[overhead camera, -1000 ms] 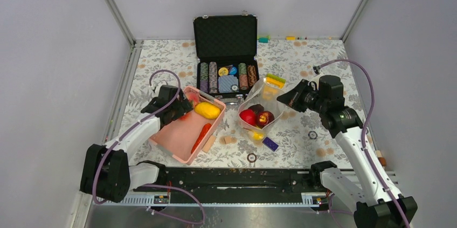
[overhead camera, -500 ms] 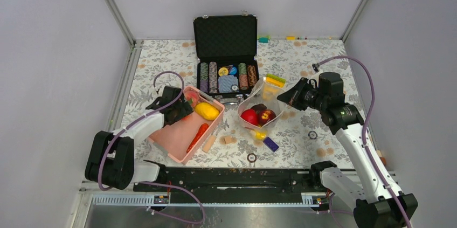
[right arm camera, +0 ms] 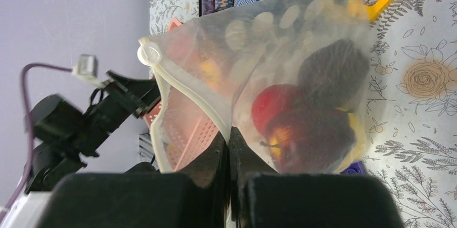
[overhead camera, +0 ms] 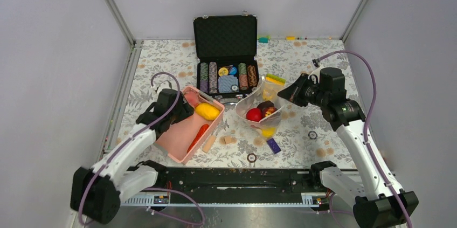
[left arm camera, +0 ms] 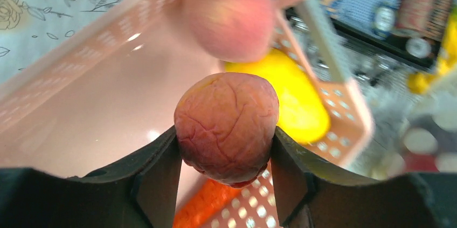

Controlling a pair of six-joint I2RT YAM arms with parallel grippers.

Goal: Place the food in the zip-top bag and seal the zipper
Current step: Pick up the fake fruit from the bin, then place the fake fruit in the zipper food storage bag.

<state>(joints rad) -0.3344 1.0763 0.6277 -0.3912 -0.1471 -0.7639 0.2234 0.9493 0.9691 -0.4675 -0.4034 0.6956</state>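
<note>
My left gripper (left arm camera: pixel 225 158) is shut on a wrinkled reddish-peach toy fruit (left arm camera: pixel 226 125) and holds it above the pink basket (overhead camera: pixel 175 133). A yellow toy (overhead camera: pixel 207 110), an orange carrot (overhead camera: pixel 198 136) and a peach fruit (left arm camera: pixel 229 15) lie in the basket. My right gripper (right arm camera: pixel 229 150) is shut on the mouth edge of the zip-top bag (right arm camera: pixel 302 77), by the zipper (right arm camera: pixel 186 93), and holds the bag open and lifted. A red fruit (overhead camera: pixel 253 114), a dark red apple (right arm camera: pixel 310 136) and a dark fruit (right arm camera: pixel 334 71) sit in the bag (overhead camera: pixel 258 106).
An open black case (overhead camera: pixel 226 58) of poker chips stands behind the basket and bag. Tan wooden blocks (overhead camera: pixel 227 139), a purple block (overhead camera: pixel 274 145), small rings (overhead camera: pixel 251 157) and a yellow-green piece (overhead camera: pixel 275 80) lie on the flowered table.
My left gripper has closed on the reddish-peach fruit. My right gripper has hardly moved and still holds the bag.
</note>
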